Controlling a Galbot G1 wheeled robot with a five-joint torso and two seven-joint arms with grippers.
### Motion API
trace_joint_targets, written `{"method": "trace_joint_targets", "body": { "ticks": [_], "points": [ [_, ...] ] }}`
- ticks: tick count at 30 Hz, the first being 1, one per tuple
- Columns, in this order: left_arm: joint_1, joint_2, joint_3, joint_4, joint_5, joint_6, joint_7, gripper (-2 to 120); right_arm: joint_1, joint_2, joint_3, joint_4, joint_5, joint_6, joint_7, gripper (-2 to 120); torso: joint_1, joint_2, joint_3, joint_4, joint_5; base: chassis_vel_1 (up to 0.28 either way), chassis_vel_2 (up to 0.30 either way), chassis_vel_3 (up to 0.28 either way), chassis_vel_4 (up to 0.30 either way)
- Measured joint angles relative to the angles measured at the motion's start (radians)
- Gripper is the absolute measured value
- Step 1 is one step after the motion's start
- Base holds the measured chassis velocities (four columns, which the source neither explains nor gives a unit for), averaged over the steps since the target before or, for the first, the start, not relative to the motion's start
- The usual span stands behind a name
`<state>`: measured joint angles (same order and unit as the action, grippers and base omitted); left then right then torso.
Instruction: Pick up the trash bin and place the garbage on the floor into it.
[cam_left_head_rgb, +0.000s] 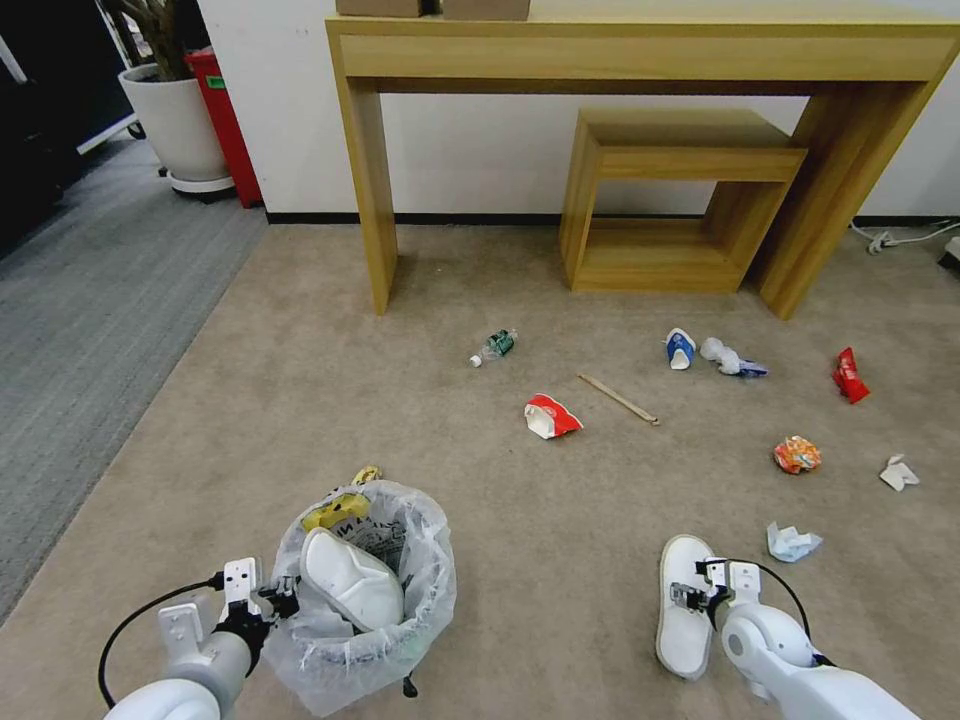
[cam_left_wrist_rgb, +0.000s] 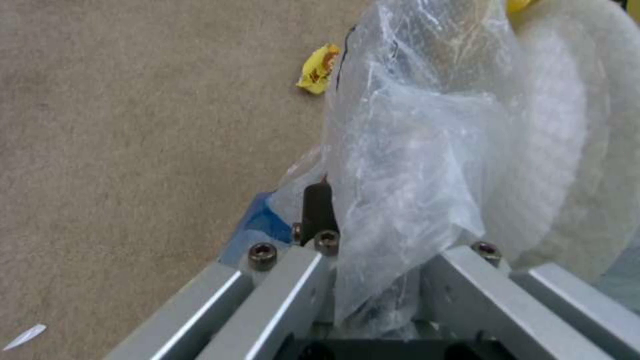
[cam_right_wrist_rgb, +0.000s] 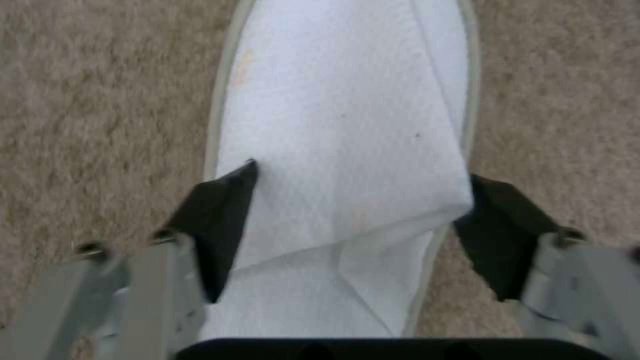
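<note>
The left gripper (cam_left_head_rgb: 268, 596) had its fingers clamped on the rim of the trash bin (cam_left_head_rgb: 362, 598), pinching the crinkly clear plastic bag (cam_left_wrist_rgb: 413, 165) that lined it, down at the near left of the beige carpet floor (cam_left_head_rgb: 300, 380). One white slipper (cam_left_head_rgb: 350, 580) sat inside the bin with some yellow wrapper bits, and another yellow wrapper (cam_left_wrist_rgb: 318, 68) lay on the carpet just past the rim. Over on the right, the right gripper (cam_right_wrist_rgb: 353, 220) hung over a second white slipper (cam_right_wrist_rgb: 347, 150) lying flat on the floor, black fingers (cam_right_wrist_rgb: 217, 215) spread wide on either side of its soft, cloth-like upper, not squeezing it. The rest of the garbage was scattered farther out, nothing blocking the way: a small clear bottle (cam_left_head_rgb: 495, 346) with a green label, a red and white wrapper (cam_left_head_rgb: 550, 416), a thin wooden stick (cam_left_head_rgb: 617, 398), a blue and white cup (cam_left_head_rgb: 680, 348), a whitish crumpled bag (cam_left_head_rgb: 730, 358), a red wrapper (cam_left_head_rgb: 849, 376), an orange balled-up wrapper (cam_left_head_rgb: 797, 455), a paper scrap (cam_left_head_rgb: 898, 473) and a crumpled tissue (cam_left_head_rgb: 792, 542) close to the right arm. Two wooden tables (cam_left_head_rgb: 650, 60) stood against the wall behind, the small one tucked under the big one.
</note>
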<state>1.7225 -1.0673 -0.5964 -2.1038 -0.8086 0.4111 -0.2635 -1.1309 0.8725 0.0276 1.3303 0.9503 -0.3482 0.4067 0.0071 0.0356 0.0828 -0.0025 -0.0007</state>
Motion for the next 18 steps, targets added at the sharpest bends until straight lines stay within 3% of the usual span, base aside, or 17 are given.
{"method": "trace_joint_targets", "body": {
  "ticks": [18],
  "points": [
    [-0.008, -0.006, 0.007, 0.003, 0.005, -0.008, 0.009, 1, -0.002, 0.01, -0.023, -0.024, -0.052, 0.053, -0.021, 3, 0.0, 0.0, 0.0, -0.0001, 0.0001, 0.0, 0.0, 0.0, 0.0]
  ]
}}
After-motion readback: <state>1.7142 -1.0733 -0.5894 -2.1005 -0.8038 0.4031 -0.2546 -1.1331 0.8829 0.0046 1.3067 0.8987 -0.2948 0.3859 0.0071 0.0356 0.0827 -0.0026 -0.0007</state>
